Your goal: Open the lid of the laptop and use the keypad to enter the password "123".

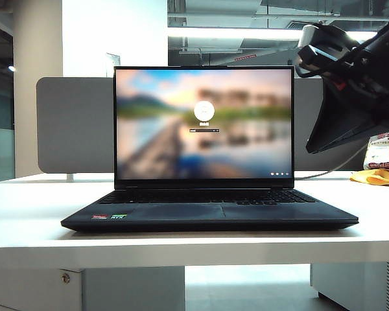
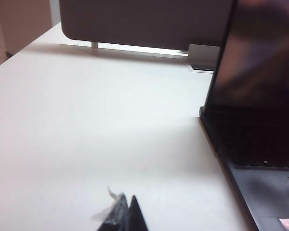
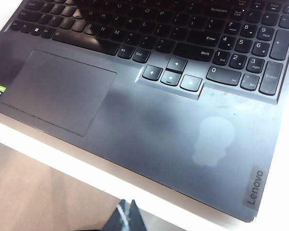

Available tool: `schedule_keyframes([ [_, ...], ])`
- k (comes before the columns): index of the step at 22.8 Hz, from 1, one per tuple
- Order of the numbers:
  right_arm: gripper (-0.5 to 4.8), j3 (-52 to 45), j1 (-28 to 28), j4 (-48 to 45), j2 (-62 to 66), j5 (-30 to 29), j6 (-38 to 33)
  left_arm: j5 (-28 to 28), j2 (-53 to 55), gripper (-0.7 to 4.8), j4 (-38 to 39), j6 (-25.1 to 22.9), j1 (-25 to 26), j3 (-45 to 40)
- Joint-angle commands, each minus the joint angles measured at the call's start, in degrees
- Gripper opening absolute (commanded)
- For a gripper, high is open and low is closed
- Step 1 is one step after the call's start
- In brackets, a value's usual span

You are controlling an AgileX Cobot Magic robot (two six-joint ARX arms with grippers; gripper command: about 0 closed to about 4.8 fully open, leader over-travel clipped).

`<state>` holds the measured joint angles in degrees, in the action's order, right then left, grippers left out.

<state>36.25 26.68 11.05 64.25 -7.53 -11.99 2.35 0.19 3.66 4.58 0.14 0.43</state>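
Right gripper (image 3: 126, 211), shut, and left gripper (image 2: 126, 211) show only cropped tips.

We see only the tips of the left gripper (image 2: 121, 215) and the right gripper (image 3: 126, 216), the rest cut off by the picture's edge. The lid (image 1: 203, 123) shows a blurred login screen with text too small to read, and the laptop (image 3: 149, 120) runs past the right wrist view's edges.
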Motion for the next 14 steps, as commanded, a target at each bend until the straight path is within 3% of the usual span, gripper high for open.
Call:
schedule_keyframes([
  [1, -0.01, 0.33, 0.11, -0.61, -0.17, -0.04, 0.00, -0.11, 0.00, -0.04, -0.66, 0.15, 0.04, -0.02],
  [14, -0.01, 0.33, 0.11, -0.63, -0.20, 0.00, 0.02, 0.04, 0.00, -0.03, -0.66, 0.33, 0.04, -0.02],
])
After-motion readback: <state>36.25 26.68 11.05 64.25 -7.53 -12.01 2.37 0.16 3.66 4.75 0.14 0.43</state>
